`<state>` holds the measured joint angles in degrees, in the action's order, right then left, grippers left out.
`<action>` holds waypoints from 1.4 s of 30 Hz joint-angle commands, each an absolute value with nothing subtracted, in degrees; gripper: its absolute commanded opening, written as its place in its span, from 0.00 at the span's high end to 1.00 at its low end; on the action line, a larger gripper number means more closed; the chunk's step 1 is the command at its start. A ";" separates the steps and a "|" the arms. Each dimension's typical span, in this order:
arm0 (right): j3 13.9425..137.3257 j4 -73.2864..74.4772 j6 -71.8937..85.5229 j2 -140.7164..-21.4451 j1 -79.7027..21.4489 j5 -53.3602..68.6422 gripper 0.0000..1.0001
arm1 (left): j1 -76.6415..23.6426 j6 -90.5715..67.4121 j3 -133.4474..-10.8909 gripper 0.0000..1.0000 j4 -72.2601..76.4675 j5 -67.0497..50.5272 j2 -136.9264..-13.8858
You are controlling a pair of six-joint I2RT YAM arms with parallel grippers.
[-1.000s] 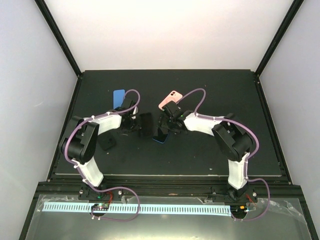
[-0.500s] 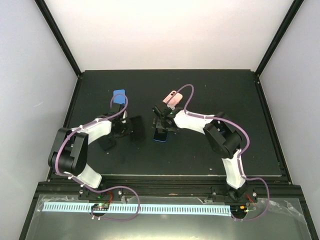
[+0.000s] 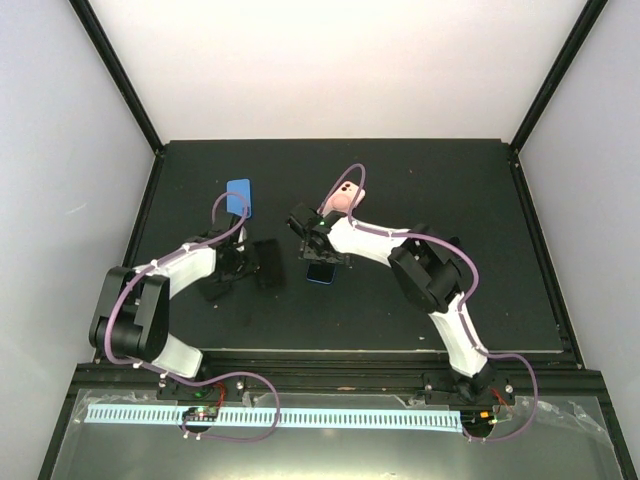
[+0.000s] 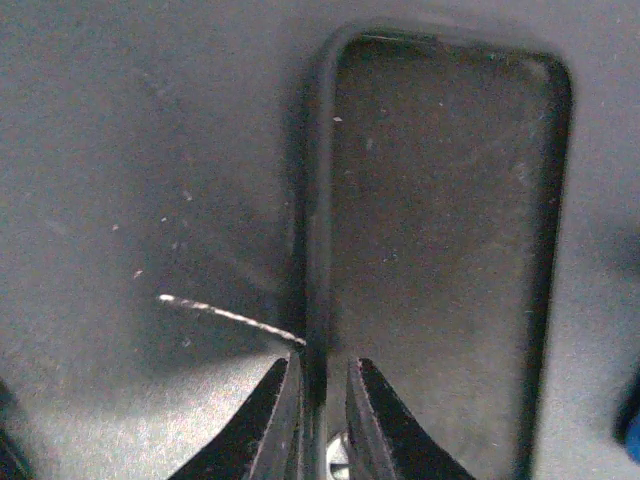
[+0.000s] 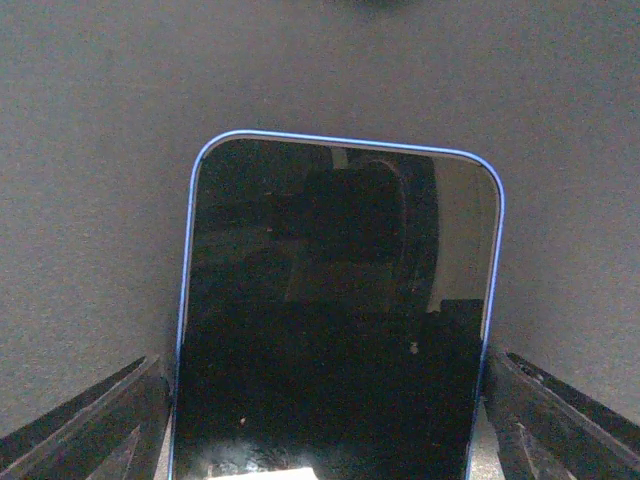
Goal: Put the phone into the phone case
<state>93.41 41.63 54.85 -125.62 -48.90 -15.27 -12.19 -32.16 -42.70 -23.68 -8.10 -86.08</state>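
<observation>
Black bench (image 3: 450, 200), white walls (image 3: 330, 70) behind. With right gripper (image 5: 325, 420) spread astride phone (image 5: 335, 300) at centre, close squarely on long edges, lift level, carry a short way left to dark phone case. Mind left gripper (image 4: 322, 400), pinching rim of dark case (image 4: 440, 250) at left.

Overhead, the right arm (image 3: 365, 238) covers the lower end of the pink object (image 3: 350, 199), and the right claw (image 3: 320, 258) hides the upper part of the phone (image 3: 320, 276). In the right wrist view the phone runs off the bottom edge, both fingers (image 5: 110, 420) cropped at the lower corners; whether they press its sides I can't tell. In the left wrist view the dark case (image 4: 440, 250) is cut off at the bottom; a blue sliver (image 4: 630, 430) at the right edge is too cropped to name.
</observation>
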 commanded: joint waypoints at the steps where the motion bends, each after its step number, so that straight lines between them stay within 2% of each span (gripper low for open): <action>1: 93.79 47.28 56.62 -129.63 -49.48 -16.31 0.16 | -10.52 -32.83 -42.02 0.81 -22.71 -10.03 -82.48; 4: 92.25 46.28 56.05 -128.77 -49.48 -17.39 0.21 | -9.04 -32.78 -41.90 0.71 -23.01 -9.66 -81.67; 9: 86.93 41.72 52.86 -124.56 -49.40 -18.17 0.26 | -8.62 -31.98 -42.47 0.65 -20.97 -9.14 -82.88; 19: 66.31 27.88 44.00 -110.15 -46.63 -12.30 0.28 | -8.78 -29.43 -46.37 0.66 -18.42 -9.16 -91.92; 24: 58.19 23.38 40.79 -103.48 -46.21 -10.11 0.31 | -10.00 -29.72 -46.74 0.71 -17.27 -10.12 -94.39; 34: 47.78 17.80 38.28 -93.19 -46.22 -3.84 0.35 | -18.45 -34.21 -42.42 0.82 -12.70 -11.67 -93.89; 42: 45.18 14.61 40.90 -88.99 -46.17 1.31 0.36 | -25.54 -42.47 -38.76 0.81 -10.64 -17.24 -92.23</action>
<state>45.50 18.00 39.07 -91.20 -46.13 -2.70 -23.18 -37.04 -42.17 -8.69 -13.39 -92.79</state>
